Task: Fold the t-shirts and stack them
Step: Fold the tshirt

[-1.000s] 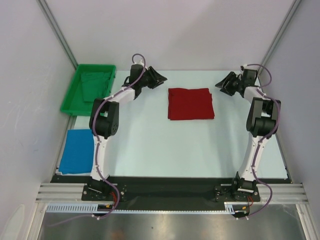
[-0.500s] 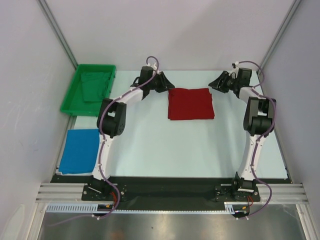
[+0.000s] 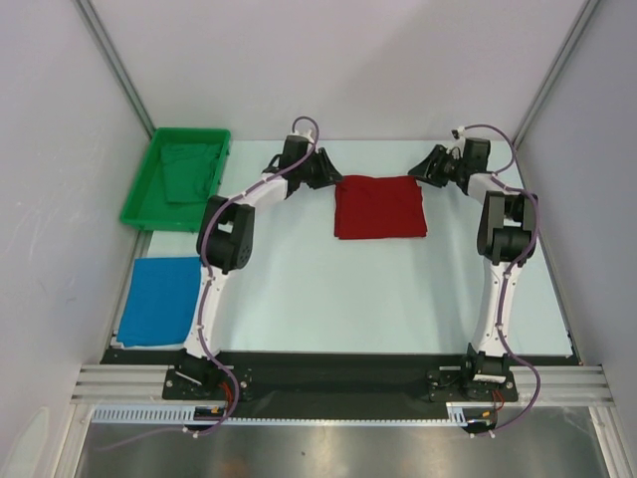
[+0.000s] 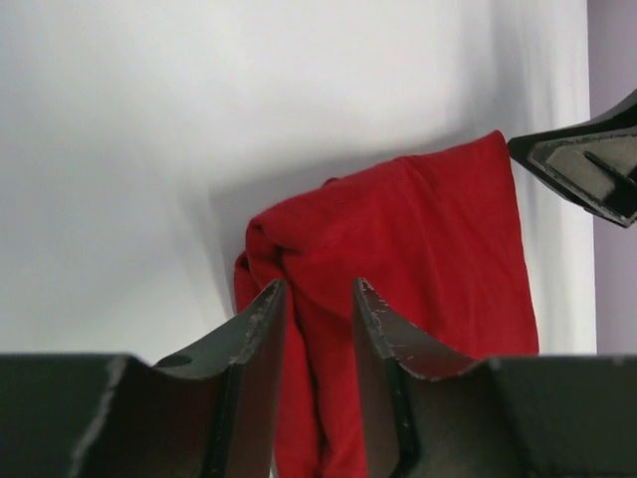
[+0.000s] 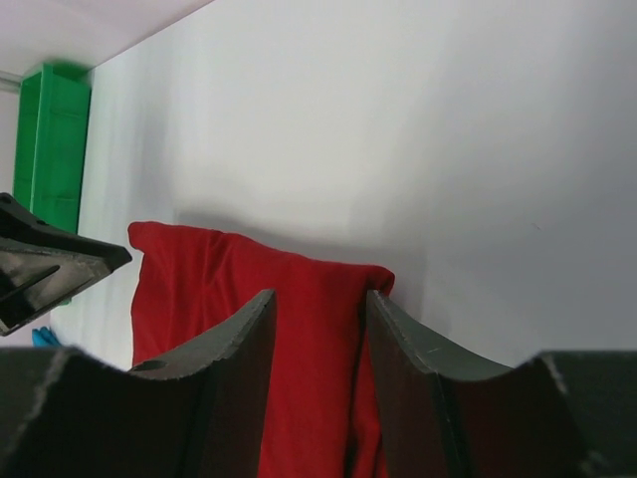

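The deep red t-shirt lies folded in a rectangle at the far middle of the table. My left gripper is at its far left corner and my right gripper at its far right corner. In the left wrist view the open left gripper stands over the bunched corner of the red shirt, with cloth showing between the jaws. In the right wrist view the open right gripper straddles the other corner of the red shirt. The bright blue t-shirt lies folded at the near left.
A green tray holding a green cloth stands at the far left, and shows in the right wrist view too. The back wall runs just behind both grippers. The right gripper's tip shows in the left wrist view.
Both grippers have moved inward along the back of the table and lowered onto the red shirt's far corners. The shirts have not moved.
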Robot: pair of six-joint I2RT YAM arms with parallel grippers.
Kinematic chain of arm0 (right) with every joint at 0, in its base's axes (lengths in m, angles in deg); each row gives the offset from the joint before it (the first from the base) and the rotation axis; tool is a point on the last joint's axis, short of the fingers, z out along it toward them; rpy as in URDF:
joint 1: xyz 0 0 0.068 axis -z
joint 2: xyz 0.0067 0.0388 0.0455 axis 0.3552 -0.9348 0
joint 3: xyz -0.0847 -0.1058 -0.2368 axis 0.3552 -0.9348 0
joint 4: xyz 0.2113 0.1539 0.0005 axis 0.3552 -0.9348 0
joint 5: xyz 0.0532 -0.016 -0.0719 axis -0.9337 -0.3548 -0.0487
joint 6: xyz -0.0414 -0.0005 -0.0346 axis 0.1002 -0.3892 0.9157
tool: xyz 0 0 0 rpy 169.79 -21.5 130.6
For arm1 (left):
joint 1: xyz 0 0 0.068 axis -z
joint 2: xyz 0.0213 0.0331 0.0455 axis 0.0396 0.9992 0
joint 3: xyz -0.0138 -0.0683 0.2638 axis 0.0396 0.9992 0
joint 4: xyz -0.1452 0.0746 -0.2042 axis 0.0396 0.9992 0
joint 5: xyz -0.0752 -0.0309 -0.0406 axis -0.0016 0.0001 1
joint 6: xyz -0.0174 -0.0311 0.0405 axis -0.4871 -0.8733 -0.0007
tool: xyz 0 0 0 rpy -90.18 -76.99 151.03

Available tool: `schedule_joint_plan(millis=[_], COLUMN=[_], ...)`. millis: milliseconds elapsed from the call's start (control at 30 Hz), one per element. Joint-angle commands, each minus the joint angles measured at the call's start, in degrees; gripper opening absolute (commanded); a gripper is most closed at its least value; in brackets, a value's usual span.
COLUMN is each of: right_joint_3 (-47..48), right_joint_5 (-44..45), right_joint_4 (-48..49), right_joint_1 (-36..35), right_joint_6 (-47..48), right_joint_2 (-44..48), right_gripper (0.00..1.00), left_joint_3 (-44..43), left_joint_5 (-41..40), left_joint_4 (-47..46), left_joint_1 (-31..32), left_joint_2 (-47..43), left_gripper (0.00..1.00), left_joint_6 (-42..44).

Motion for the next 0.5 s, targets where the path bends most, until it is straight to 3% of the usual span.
schedule_joint_plan(millis=[0, 467], right_joint_3=[3.47, 6.37], right_joint_5=[-0.58, 1.01], right_joint_4=[0.53, -3.34], right_joint_1=[-0.56, -0.73], right_joint_6=[1.4, 2.72], right_joint_2=[-1.09, -3.28], right_gripper=[0.47, 0.48], left_joint_3=[-4.35, -12.88], left_joint_5=[-1.62, -0.12], left_joint_4=[1.42, 1.68], left_joint_1=[0.35, 0.35], left_joint_2=[2.24, 8.92], left_gripper=[0.39, 0.4], left_joint_6=[0.89, -1.39])
